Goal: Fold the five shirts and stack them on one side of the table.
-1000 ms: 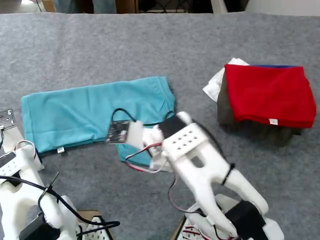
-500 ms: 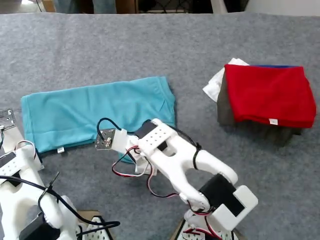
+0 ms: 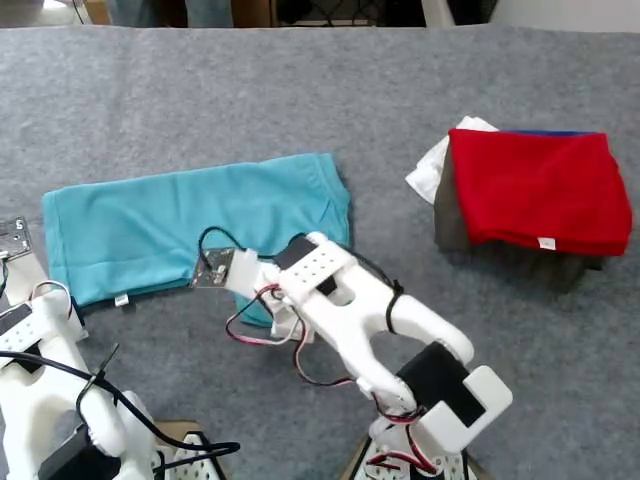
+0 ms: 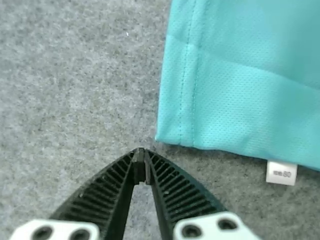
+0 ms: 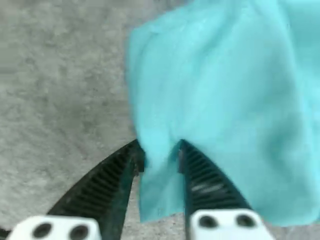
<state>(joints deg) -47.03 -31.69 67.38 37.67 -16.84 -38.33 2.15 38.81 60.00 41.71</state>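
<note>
A teal shirt (image 3: 190, 225) lies partly folded as a long band on the left half of the grey table. My right arm (image 3: 330, 285) stretches over its near right corner. In the right wrist view my right gripper (image 5: 159, 152) is closing on a fold of the teal shirt (image 5: 225, 90) at its edge. My left gripper (image 4: 140, 159) is shut and empty, low over bare grey cloth just off the teal shirt's (image 4: 240, 75) near left corner. A white tag (image 4: 280, 173) sticks out from that hem. A stack of folded shirts with a red one (image 3: 535, 190) on top sits at the right.
A white shirt (image 3: 430, 170) and a dark one (image 3: 450, 225) peek out under the red one. The left arm's base and cables (image 3: 70, 400) fill the near left corner. Grey table cover (image 3: 300, 90) stretches bare behind the shirts.
My right arm has swung left and down onto the teal shirt's near right corner, mostly within the first half second. The left arm and the stack have not moved.
</note>
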